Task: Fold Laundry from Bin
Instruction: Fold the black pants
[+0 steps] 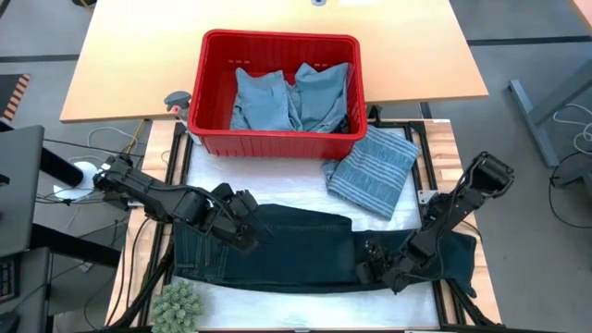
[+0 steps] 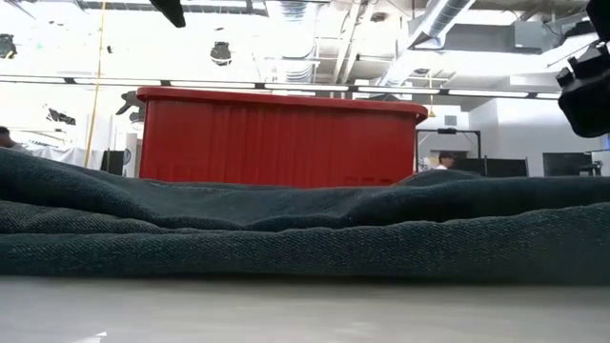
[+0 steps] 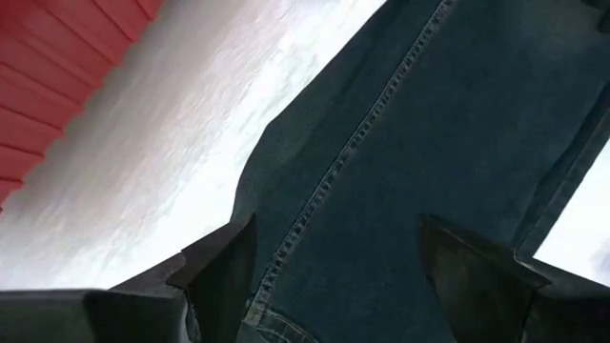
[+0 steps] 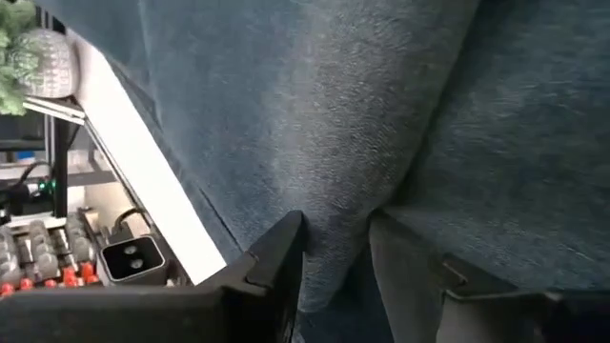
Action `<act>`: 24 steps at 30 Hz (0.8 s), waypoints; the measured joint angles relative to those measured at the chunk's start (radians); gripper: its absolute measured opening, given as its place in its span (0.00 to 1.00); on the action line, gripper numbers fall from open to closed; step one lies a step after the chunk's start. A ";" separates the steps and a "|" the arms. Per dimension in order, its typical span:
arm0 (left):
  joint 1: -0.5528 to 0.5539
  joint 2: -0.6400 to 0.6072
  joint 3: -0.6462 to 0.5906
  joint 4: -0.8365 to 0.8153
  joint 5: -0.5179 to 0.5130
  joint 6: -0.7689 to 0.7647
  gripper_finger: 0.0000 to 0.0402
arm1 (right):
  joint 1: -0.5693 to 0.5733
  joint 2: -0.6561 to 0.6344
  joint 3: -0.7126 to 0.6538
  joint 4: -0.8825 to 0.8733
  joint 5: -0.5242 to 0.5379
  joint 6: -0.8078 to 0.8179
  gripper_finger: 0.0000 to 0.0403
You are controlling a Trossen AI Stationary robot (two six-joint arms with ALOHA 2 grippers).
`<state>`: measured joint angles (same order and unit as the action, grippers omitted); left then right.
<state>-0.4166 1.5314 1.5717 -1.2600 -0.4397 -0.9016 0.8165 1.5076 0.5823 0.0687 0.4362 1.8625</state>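
the dark jeans (image 1: pixel 314 248) lie flat under both tools, in front of the red bin (image 1: pixel 277 141). the right gripper (image 4: pixel 335 250) pinches a denim ridge; the left gripper (image 3: pixel 334 267) hovers spread over a seam. best to grip the left edge before lifting, so the fold stays even.

Bin (image 2: pixel 276 138) base behind dark jeans (image 2: pixel 305 224)

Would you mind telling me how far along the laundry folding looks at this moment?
Done: a striped grey-blue cloth lies folded beside the red plastic bin. In hand: dark denim jeans lie across the white table surface; the right pincer pinches a fold of them, while the left pincer hovers open over the other end. Left: light blue garments wait in the bin.
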 joint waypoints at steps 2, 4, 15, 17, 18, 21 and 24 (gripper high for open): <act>0.000 0.000 0.000 0.002 0.000 0.000 0.68 | -0.003 0.007 0.000 0.019 -0.001 -0.017 0.35; 0.000 0.000 0.000 0.002 -0.001 0.000 0.68 | -0.007 0.007 0.004 0.026 -0.012 -0.047 0.28; 0.019 0.000 0.000 0.056 -0.019 0.060 0.68 | -0.049 -0.003 0.170 -0.070 -0.048 -0.191 0.06; 0.020 0.000 0.000 0.056 -0.020 0.069 0.68 | -0.057 -0.005 0.228 -0.103 -0.046 -0.218 0.06; 0.019 0.000 0.000 0.055 -0.021 0.072 0.68 | -0.062 -0.005 0.258 -0.138 -0.046 -0.231 0.06; 0.019 0.000 0.000 0.055 -0.020 0.081 0.68 | -0.067 -0.002 0.354 -0.266 -0.047 -0.261 0.06; 0.019 0.000 0.000 0.055 -0.019 0.082 0.68 | -0.054 -0.001 0.417 -0.365 -0.042 -0.254 0.06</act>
<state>-0.3973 1.5314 1.5719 -1.2045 -0.4591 -0.8198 0.7629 1.5064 0.9991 -0.2964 0.3944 1.6083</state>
